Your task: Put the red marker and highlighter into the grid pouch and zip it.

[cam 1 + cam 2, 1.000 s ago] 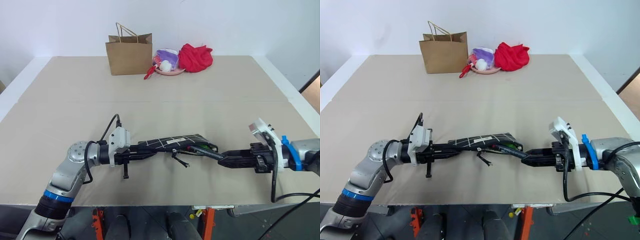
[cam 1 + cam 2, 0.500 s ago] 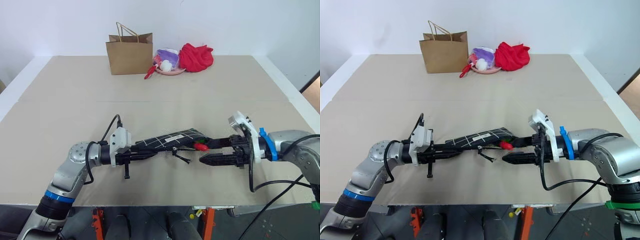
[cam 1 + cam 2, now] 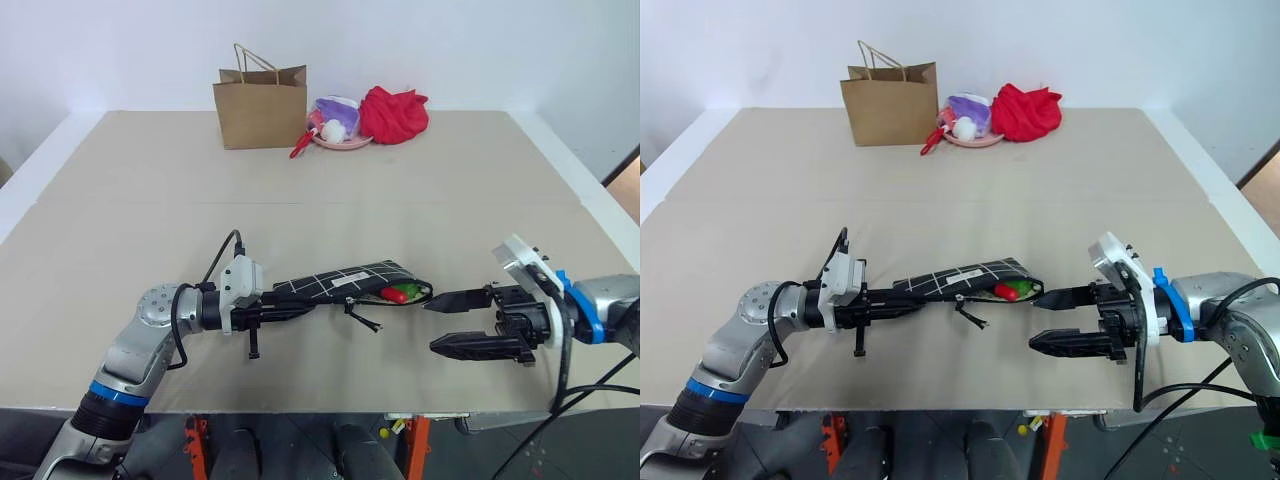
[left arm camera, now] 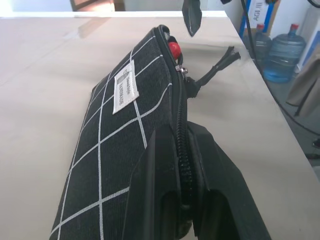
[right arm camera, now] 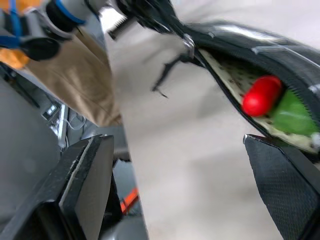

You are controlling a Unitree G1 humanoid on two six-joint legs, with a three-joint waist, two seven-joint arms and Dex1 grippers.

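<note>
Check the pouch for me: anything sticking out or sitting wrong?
No. The grid pouch is unzipped, and at its open mouth the red marker's cap and the highlighter's green end show, but both lie inside.

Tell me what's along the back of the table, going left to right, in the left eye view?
Brown paper bag → pink plate piled with small colourful things → bunched red cloth.

Beige table point(image 3: 420, 190), white wall point(image 3: 450, 40)
</note>
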